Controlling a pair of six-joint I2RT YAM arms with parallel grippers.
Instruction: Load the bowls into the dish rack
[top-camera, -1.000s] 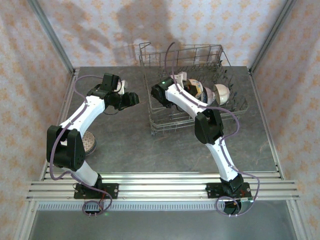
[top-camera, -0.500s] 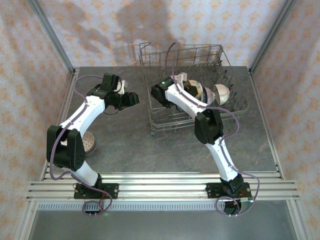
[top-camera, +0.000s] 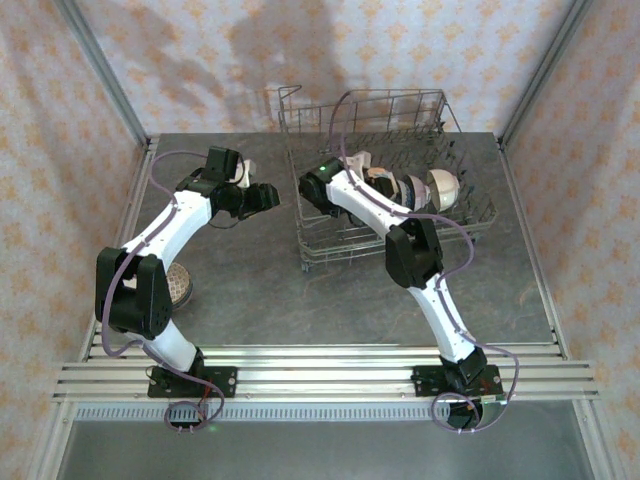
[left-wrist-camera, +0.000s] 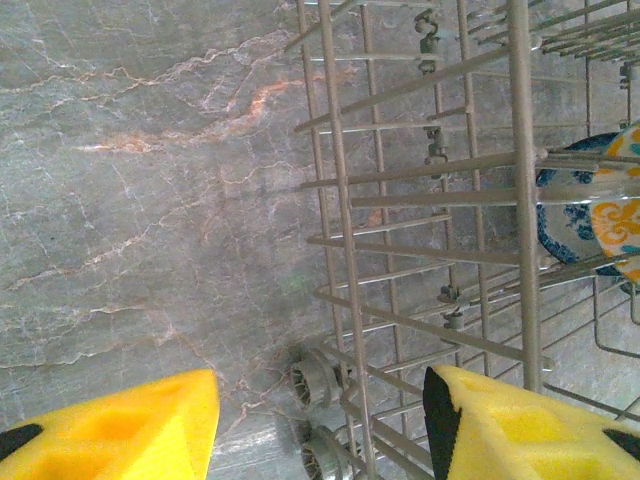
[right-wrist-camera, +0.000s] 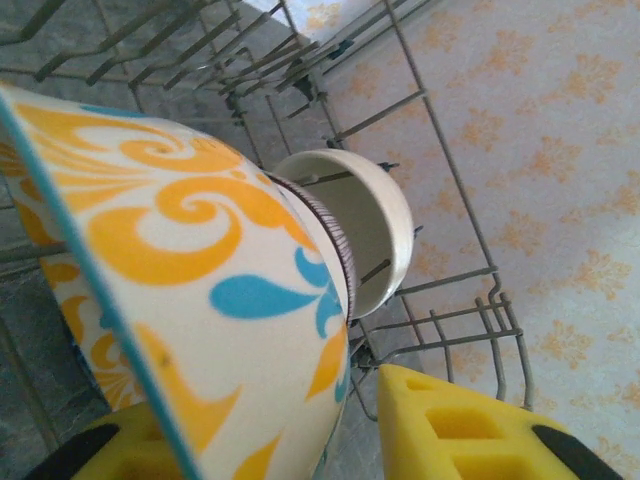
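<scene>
One patterned bowl (right-wrist-camera: 200, 280) half hides the right tool (right-wrist-camera: 290, 432)

The left arm (top-camera: 165, 235) rises from its near-left base, folds at the elbow and reaches far and to the right. The left gripper (left-wrist-camera: 320, 420) points right, jaws wide apart. The right arm (top-camera: 430, 290) leans far and left, then its wrist doubles back to the right. The right gripper (right-wrist-camera: 250, 430) has its jaws parted.

Dish rack (top-camera: 400, 108): silver wire, upright on desk (top-camera: 260, 290), around right pincer (right-wrist-camera: 280, 440). Orange/blue patterned bowl (right-wrist-camera: 200, 260) on edge between its fingers. Cream bowl (right-wrist-camera: 375, 215) on edge just beyond. Speckled bowl (top-camera: 180, 285) flat on desk, by left arm's elbow.
</scene>
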